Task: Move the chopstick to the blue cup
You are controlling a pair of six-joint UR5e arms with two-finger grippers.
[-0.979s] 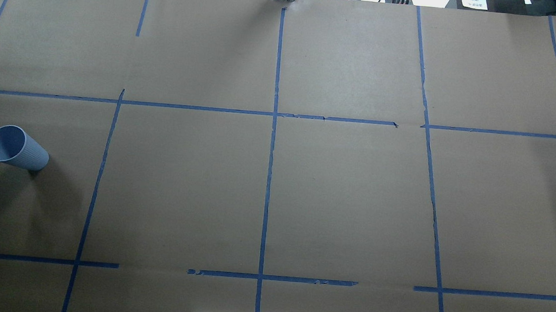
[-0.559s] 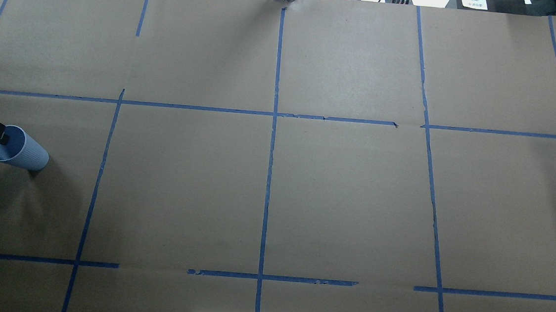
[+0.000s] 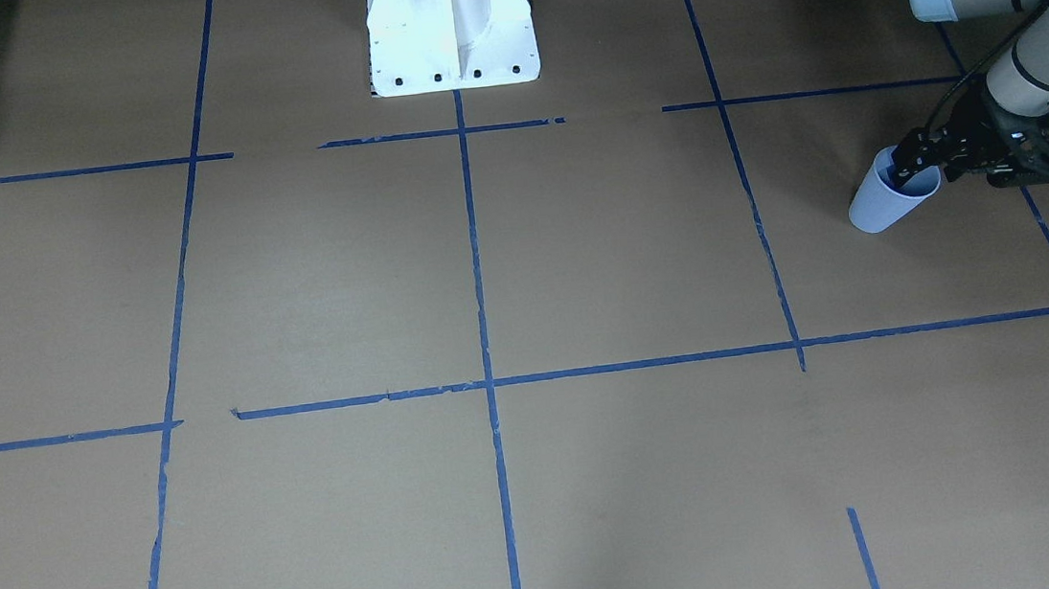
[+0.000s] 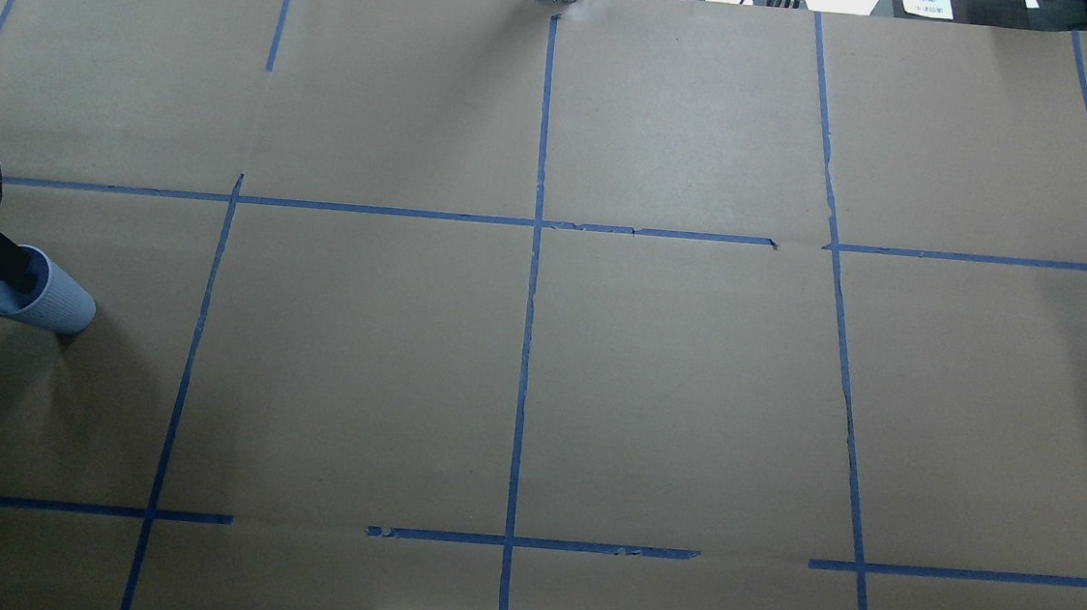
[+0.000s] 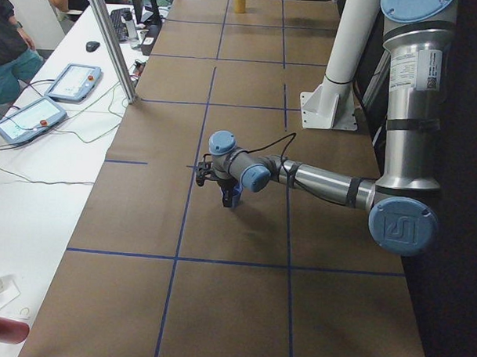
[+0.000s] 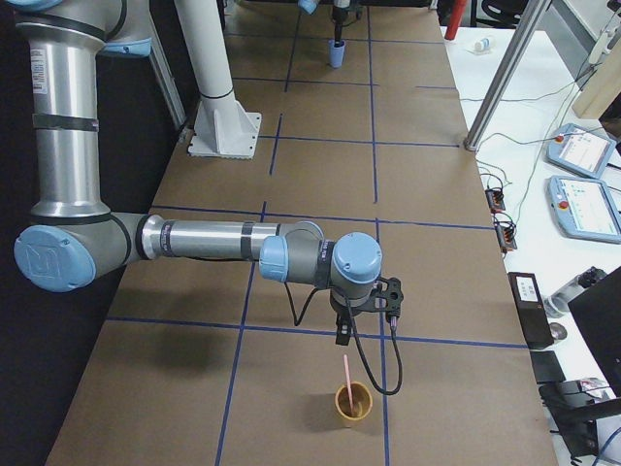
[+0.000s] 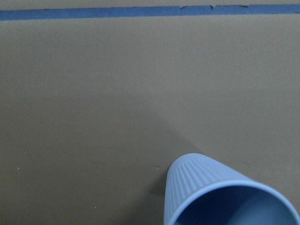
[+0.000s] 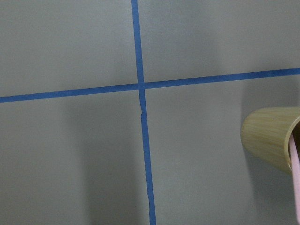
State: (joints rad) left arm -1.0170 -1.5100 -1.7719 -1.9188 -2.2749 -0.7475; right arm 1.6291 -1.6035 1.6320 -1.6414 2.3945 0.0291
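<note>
The blue cup (image 4: 44,300) stands upright at the table's far left, also seen in the front view (image 3: 886,200) and the left wrist view (image 7: 220,192). My left gripper (image 4: 8,268) is at its rim, open, one finger over the cup's mouth (image 3: 918,158). The pale pink chopstick (image 6: 345,374) stands in a tan cup (image 6: 353,400) at the table's right end, and shows at the right wrist view's edge (image 8: 294,173). My right gripper (image 6: 342,332) hangs just above and beside that cup; I cannot tell whether it is open or shut.
The white robot base (image 3: 450,23) stands at the middle of my side of the table. Blue tape lines (image 4: 526,342) form a grid on the brown paper. A metal post (image 6: 505,73) and teach pendants (image 6: 582,194) stand along the operators' side.
My left gripper has moved in from the left edge and down, from just outside the blue cup's rim to over its mouth. The cup has not moved.
</note>
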